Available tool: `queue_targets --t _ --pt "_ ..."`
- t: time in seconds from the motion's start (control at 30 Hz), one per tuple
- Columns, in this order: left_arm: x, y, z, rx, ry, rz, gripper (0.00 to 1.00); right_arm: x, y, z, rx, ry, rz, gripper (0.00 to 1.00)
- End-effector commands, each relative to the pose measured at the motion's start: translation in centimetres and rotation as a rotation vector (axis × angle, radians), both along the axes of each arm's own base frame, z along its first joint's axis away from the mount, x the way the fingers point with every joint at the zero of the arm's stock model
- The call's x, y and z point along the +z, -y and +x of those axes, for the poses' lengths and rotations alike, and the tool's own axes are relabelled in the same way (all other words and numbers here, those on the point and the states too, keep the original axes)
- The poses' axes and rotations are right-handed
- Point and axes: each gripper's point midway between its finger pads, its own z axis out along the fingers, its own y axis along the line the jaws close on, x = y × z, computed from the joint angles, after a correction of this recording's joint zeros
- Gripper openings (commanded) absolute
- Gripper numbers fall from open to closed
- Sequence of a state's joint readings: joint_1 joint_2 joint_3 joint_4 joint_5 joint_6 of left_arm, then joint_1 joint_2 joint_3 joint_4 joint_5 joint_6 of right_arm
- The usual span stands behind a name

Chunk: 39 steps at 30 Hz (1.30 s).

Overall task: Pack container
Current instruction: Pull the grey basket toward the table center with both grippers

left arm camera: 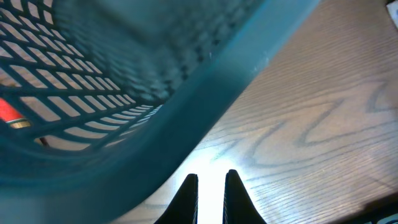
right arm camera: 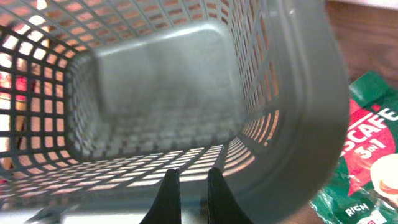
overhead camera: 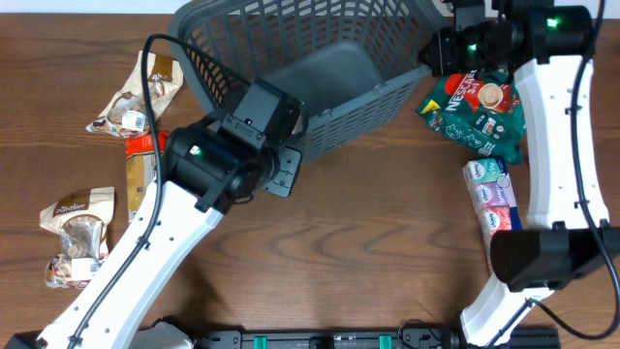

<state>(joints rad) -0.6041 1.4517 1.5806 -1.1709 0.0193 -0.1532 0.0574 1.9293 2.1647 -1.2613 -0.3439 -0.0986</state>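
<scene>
The container (overhead camera: 360, 114), a big dark grey lattice basket, stands at the back middle of the table with nothing inside it. My left gripper (overhead camera: 274, 121) is shut, raised at its near left corner. In the left wrist view the container's rim (left arm camera: 205, 106) crosses above the gripper (left arm camera: 211, 180), and only bare wood shows between the fingertips. My right gripper (overhead camera: 436, 48) is shut at the basket's right rim. The right wrist view looks down into the container (right arm camera: 186, 81) past that gripper (right arm camera: 191, 177).
A green Nescafe pouch (overhead camera: 480, 111) (right arm camera: 367, 168) lies right of the basket, with pastel packets (overhead camera: 492, 194) below it. On the left lie a pale snack bag (overhead camera: 126, 111), an orange-red packet (overhead camera: 145, 145), a brown bar (overhead camera: 139, 184) and cookie bags (overhead camera: 77, 233).
</scene>
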Motion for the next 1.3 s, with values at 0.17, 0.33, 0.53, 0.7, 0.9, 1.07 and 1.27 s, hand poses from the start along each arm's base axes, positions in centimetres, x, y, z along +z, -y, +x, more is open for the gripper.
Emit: queue_targets --t 0.17,0.33,0.53,0.7,0.9,1.07,1.27 --pt "-1.6 0.0 0.3 -0.021 -0.031 0.049 0.06 -3.4 -1.1 0.6 0.051 -0.078 -0.017 0.01" --pt "-1.6 -0.7 0.8 0.001 -0.009 0.087 0.06 -3.7 -1.1 0.2 0.055 -0.098 -0.020 0.01" --pt "-1.5 -1.0 1.4 0.015 0.018 0.108 0.06 -3.9 -1.0 -0.4 0.067 -0.121 -0.027 0.01" --pt "-1.2 -1.7 2.2 0.043 0.045 0.120 0.06 -4.2 -1.0 -1.1 0.073 -0.152 -0.030 0.01" --pt "-1.0 -3.3 3.5 0.103 0.058 0.112 0.06 -4.6 -0.9 -2.3 0.074 -0.204 -0.033 0.01" --pt "-0.9 -4.2 4.2 0.110 0.071 0.119 0.06 -4.8 -1.1 -3.2 0.096 -0.232 -0.041 0.01" --pt "-0.7 -4.3 4.7 0.112 0.087 0.113 0.06 -4.7 -2.2 -3.9 0.129 -0.241 -0.048 0.01"
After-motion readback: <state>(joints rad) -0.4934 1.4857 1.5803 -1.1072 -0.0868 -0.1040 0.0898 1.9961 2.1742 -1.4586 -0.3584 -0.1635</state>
